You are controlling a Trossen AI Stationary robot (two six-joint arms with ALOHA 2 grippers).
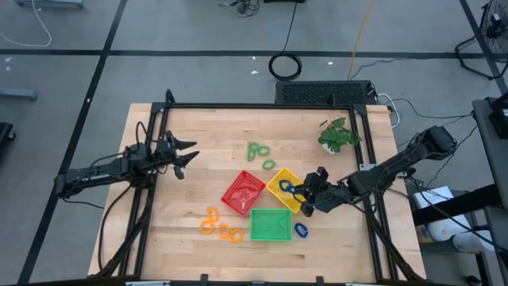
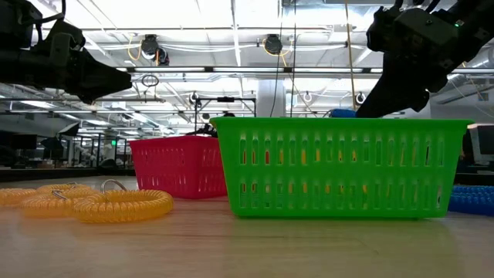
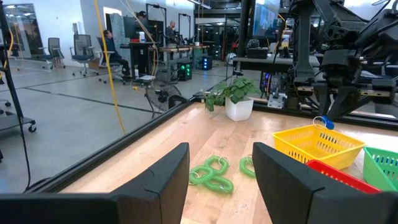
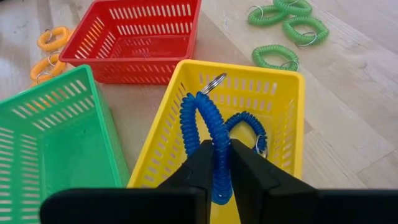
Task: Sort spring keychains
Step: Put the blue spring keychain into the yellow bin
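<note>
The right gripper pinches a blue spring keychain, dangling it over the yellow tray, where another blue one already lies. Green keychains and orange keychains lie on the wooden table. The left gripper hovers with fingers apart, holding nothing, over the table's left side.

Glossy slotted plastic yellow tray, coiled plastic blue keychain, matt wood table.
</note>
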